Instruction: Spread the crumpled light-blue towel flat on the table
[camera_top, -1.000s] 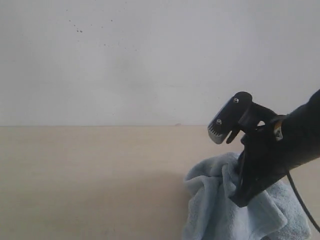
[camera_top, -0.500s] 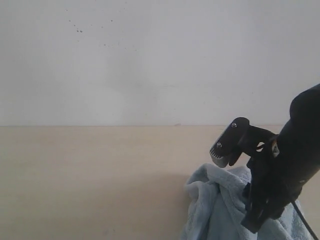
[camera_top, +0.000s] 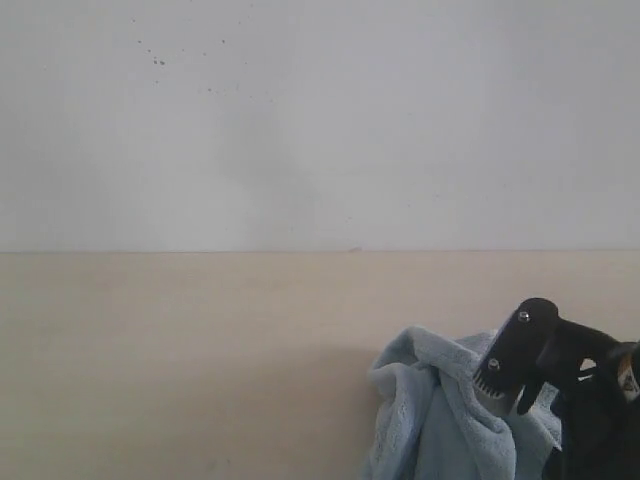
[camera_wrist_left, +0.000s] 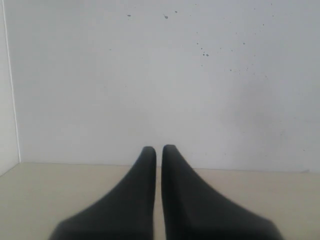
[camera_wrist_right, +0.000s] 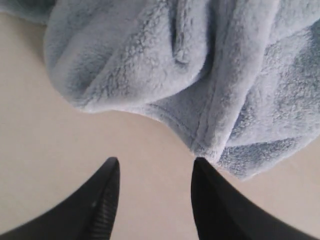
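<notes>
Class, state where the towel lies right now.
The towel lies crumpled at the exterior view's lower right, on the table, just ahead of the open right gripper.

A: Status, left gripper (camera_wrist_left: 158, 150)?

B: Pressed together, dark fingers (camera_wrist_left: 140, 195) side by side, only a hairline slit between the tips. Aimed roughly level.

A: And right gripper (camera_wrist_right: 155, 165)?

B: Spread wide, tips well apart, ribbing visible on one inner face. Angled downward.

A: Right arm (camera_top: 600, 420), seen from outside?

B: Low at the right edge of the exterior view, black, wrist bent. One finger (camera_top: 510, 350) slanting upward, two screw heads along its side, toothed pale pad at its lower end.
</notes>
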